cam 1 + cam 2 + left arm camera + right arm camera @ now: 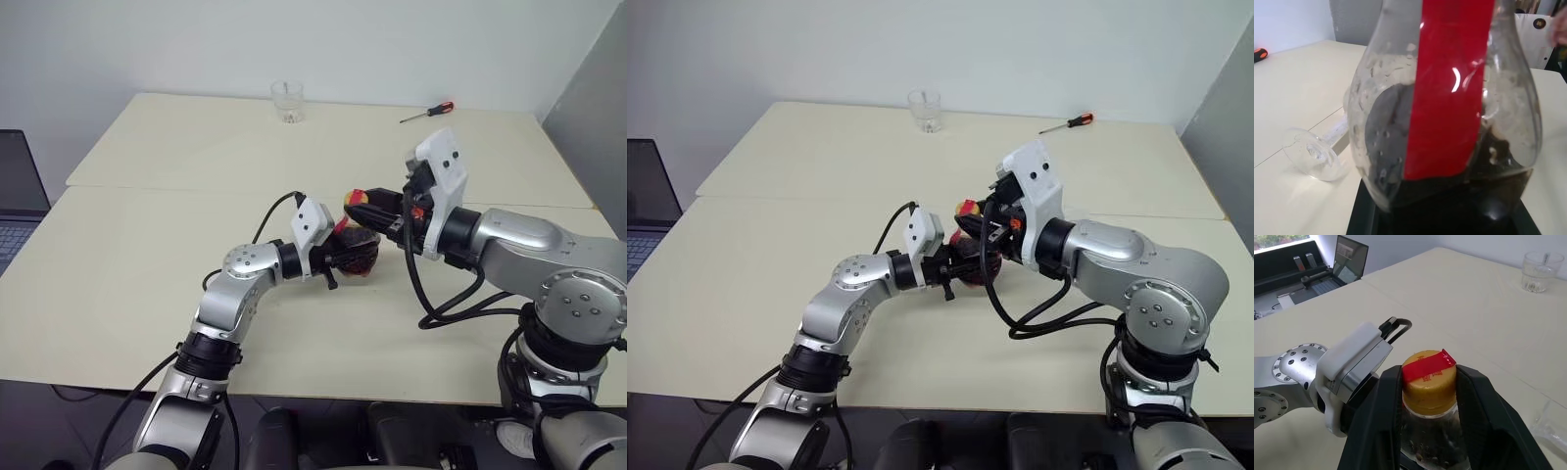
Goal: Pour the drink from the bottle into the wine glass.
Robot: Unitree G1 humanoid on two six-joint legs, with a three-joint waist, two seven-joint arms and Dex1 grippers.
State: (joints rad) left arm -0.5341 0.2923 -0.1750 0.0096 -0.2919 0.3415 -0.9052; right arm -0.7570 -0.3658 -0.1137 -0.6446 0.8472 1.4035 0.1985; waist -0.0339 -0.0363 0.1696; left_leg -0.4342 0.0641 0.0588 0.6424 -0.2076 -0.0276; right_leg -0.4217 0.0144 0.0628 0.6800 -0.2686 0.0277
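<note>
We hold the bottle (1427,431) upright in our left end effector (345,257), squeezed tight on its round body. Our right end effector (1429,382) sits right on top, its fingers hugging the yellow cap (1429,382) on both sides. We think the cap must twist off next. The bottle has dark drink (1449,196) low inside. The wine glass (1315,152) lies tipped over on the tabletop (147,245), just past the bottle, empty.

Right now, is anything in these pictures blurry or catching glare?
In the left wrist view the bottle looms close and soft, with a white glint on its red label; the wine glass lying behind is hazy. In the right wrist view the cap is sharp, the tumbler softer.
</note>
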